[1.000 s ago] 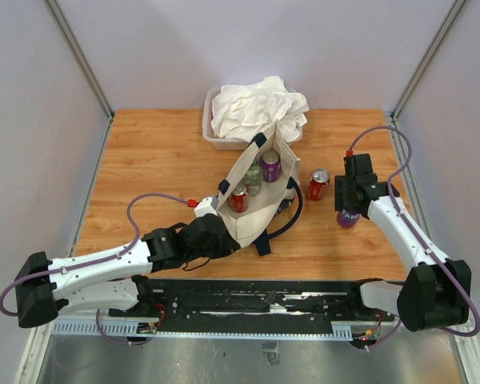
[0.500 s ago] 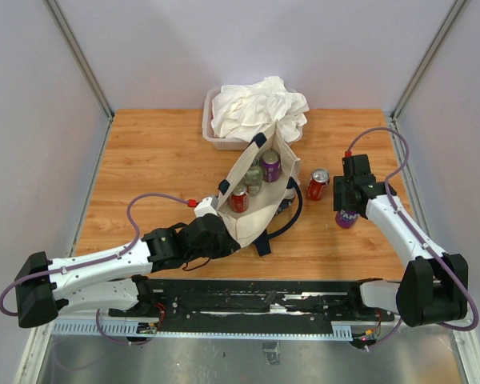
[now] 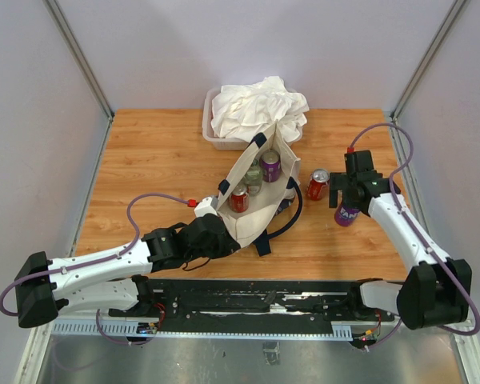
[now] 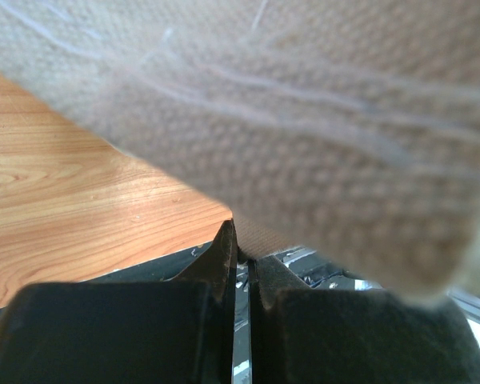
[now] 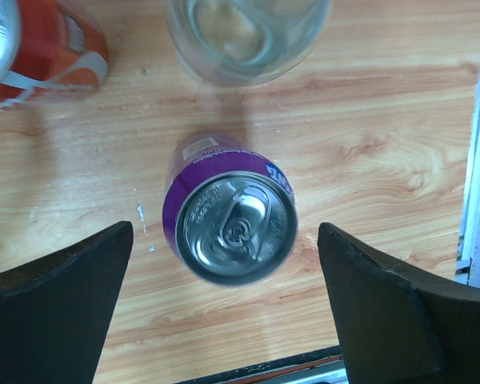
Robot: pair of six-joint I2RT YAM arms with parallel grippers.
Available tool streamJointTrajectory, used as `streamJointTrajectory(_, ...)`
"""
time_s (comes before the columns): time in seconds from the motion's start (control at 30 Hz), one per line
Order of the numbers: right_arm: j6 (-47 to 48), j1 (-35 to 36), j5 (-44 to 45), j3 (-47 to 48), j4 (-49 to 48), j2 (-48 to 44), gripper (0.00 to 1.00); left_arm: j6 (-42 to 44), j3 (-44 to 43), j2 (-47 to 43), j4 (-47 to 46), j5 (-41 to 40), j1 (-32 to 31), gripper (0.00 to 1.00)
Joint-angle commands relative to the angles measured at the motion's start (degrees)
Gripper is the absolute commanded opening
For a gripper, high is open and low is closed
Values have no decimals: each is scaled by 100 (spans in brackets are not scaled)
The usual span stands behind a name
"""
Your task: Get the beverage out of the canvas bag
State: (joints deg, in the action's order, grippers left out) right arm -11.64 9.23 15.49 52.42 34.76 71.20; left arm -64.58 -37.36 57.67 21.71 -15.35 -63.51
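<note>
Table [image 3: 144,160]: wood, bearing all below. Bag [image 3: 248,226]: cream canvas, navy handles, mid-table, mouth open; inside stand a violet can [image 3: 270,166], a pale can [image 3: 254,180] and a scarlet can [image 3: 238,198]. Tub [image 3: 209,132]: clear, behind the bag, heaped with white cloth [image 3: 256,108]. Left gripper [image 4: 242,250]: at the bag's near corner, fingers pressed almost together on the canvas edge, holding the mouth open. Right gripper [image 5: 224,232]: right of the bag, fingers spread wide, gripping nothing. Purple can [image 3: 346,213]: upright on the table between those fingers, touching neither. Red can [image 3: 318,184]: upright just beside the bag, outside it. Step, as judged: one drink set out, release done. Next move calls for lifting straight up clear of the purple can, then reaching into the bag for another, the left grip kept firm.
</note>
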Motion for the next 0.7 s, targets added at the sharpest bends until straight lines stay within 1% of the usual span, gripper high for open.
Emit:
streamJointTrajectory(0.0,27,-29,-189,731,488,-701,97,-11,81,2,224,76,-21,0)
streamJointTrajectory(0.2,207,519,-749,2044,1057,-968,86,-9,58,72,177,85,-22,0)
streamJointTrajectory(0.23,224,688,-793,2232,1099,-972,84,0,51,89,181,90,-17,0)
streamJointTrajectory(0.33,275,1318,-774,2710,1079,-945,74,16,26,136,170,94,-13,0)
streamJointTrajectory(0.4,308,1760,-798,2948,983,-864,67,25,7,155,168,103,-20,0)
streamJointTrajectory(0.5,421,2382,-965,3268,878,-615,55,33,-8,166,167,107,-21,0)
streamJointTrajectory(0.57,493,2650,-1070,3437,827,-383,50,26,-3,150,171,104,-16,1)
streamJointTrajectory(0.67,624,2971,-1183,3610,728,-4,47,10,15,110,172,98,-21,0)
